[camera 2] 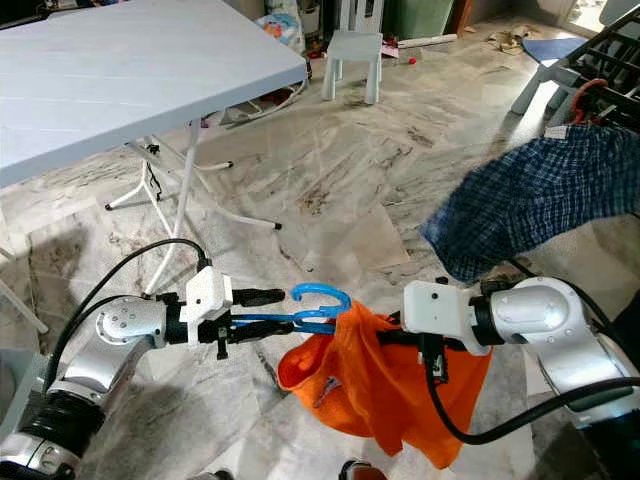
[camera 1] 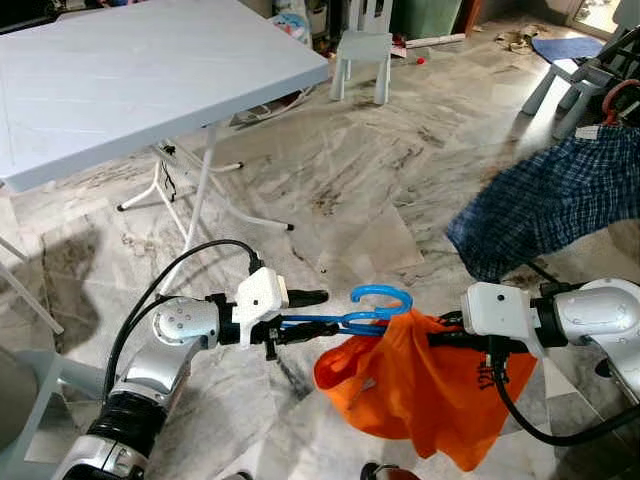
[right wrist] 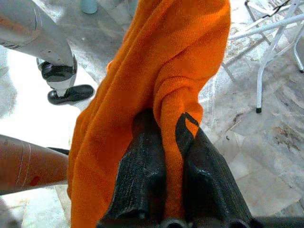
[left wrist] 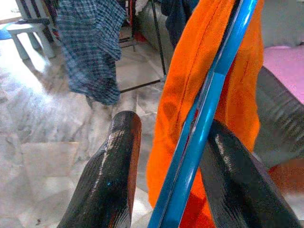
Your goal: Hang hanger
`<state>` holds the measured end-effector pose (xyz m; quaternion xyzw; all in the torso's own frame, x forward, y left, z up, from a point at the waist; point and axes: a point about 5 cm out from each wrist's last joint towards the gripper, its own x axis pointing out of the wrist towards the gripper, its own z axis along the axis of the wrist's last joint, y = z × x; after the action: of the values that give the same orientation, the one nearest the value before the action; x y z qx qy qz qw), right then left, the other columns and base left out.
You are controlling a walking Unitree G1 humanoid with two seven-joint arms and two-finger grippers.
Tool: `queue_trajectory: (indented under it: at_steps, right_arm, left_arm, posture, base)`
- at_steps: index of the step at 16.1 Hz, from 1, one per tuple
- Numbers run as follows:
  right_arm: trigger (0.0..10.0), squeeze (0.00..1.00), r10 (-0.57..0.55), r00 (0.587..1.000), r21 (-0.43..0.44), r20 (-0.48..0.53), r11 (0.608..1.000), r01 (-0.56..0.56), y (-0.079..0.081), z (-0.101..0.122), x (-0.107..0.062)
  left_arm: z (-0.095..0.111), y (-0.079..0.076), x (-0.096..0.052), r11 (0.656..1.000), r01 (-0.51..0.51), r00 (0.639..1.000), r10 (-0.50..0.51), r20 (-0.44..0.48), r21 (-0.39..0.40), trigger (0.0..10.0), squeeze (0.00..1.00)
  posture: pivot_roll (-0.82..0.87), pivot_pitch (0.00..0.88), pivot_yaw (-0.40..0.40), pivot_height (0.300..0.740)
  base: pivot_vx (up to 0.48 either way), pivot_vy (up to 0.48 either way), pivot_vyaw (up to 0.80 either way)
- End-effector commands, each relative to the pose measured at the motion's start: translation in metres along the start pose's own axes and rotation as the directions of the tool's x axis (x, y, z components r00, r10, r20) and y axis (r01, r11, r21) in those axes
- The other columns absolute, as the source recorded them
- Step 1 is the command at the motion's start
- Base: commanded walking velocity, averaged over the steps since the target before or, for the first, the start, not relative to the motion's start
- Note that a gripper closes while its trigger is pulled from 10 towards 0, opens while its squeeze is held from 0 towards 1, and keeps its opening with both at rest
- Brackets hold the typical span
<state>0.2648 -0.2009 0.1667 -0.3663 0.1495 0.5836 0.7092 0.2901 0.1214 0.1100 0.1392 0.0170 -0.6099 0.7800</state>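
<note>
Your right gripper (right wrist: 164,142) pinches the orange garment (camera 1: 420,385) — left gripper (left wrist: 166,156), fingers parted, cradles the blue hanger (camera 1: 345,320) — carry both level.

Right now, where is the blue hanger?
The blue hanger is straight ahead, low over the marble floor, between the left tool and the right tool, with the orange shirt draped from it.
</note>
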Motion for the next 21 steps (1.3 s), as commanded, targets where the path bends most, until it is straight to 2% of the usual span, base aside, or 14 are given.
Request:
queue_trajectory:
  at_steps: [1, 4, 8, 13, 17, 19, 20, 21]
  right_arm:
    - [10.0, 0.0, -0.005, 0.998, -0.042, 0.062, 0.999, 0.007, -0.005, 0.015, -0.003]
    - [10.0, 0.0, -0.014, 0.997, -0.054, 0.07, 0.998, 0.018, -0.007, 0.017, -0.002]
    - [10.0, 0.0, -0.049, 0.995, -0.075, 0.09, 0.996, 0.056, -0.012, 0.022, 0.0]
    - [10.0, 0.0, -0.081, 0.993, -0.096, 0.086, 0.991, 0.089, -0.016, 0.022, 0.001]
    - [10.0, 0.0, -0.121, 0.989, -0.124, 0.088, 0.984, 0.132, -0.021, 0.023, 0.005]
    - [10.0, 0.0, -0.144, 0.985, -0.122, 0.089, 0.98, 0.155, -0.025, 0.022, 0.007]
    - [10.0, 1.0, -0.205, 0.975, -0.138, 0.087, 0.967, 0.216, -0.033, 0.02, 0.006]
    - [10.0, 1.0, -0.257, 0.963, -0.143, 0.084, 0.953, 0.267, -0.04, 0.019, 0.006]
  left_arm:
    - [-0.004, -0.006, -0.001, 0.999, 0.035, 0.999, -0.035, -0.021, -0.01, 0.0, 0.0]
    - [-0.005, -0.008, 0.0, 0.998, 0.063, 0.998, -0.064, -0.024, -0.022, 0.0, 0.0]
    - [-0.011, -0.014, -0.002, 0.99, 0.139, 0.986, -0.141, -0.091, -0.03, 0.0, 0.0]
    - [-0.013, -0.015, -0.001, 0.986, 0.167, 0.979, -0.169, -0.118, -0.029, 0.0, 0.0]
    - [-0.014, -0.012, 0.001, 0.992, 0.125, 0.984, -0.125, -0.124, -0.009, 0.0, 0.0]
    - [-0.016, -0.008, 0.002, 0.998, 0.052, 0.994, -0.054, -0.1, -0.016, 0.0, 0.0]
    - [-0.019, -0.007, 0.001, 0.999, 0.027, 0.994, -0.028, -0.101, -0.019, 0.0, 0.0]
    - [-0.021, -0.007, 0.0, 1.0, 0.002, 0.995, -0.004, -0.098, -0.027, 0.0, 0.0]
  posture:
    - [-0.19, 0.136, 0.004, 0.74]
    - [-0.19, 0.136, 0.004, 0.74]
    - [-0.19, 0.132, 0.008, 0.74]
    - [-0.19, 0.131, 0.006, 0.74]
    - [-0.18, 0.131, 0.006, 0.74]
    - [-0.18, 0.131, 0.008, 0.74]
    - [-0.18, 0.13, 0.008, 0.74]
    - [-0.18, 0.131, 0.009, 0.74]
  base:
    - [0.0, 0.0, 0.0]
    - [0.0, 0.0, 0.0]
    - [0.0, 0.0, 0.0]
    - [0.0, 0.0, 0.0]
    - [0.0, 0.0, 0.0]
    - [0.0, 0.0, 0.0]
    - [0.0, 0.0, 0.0]
    - [0.0, 0.0, 0.0]
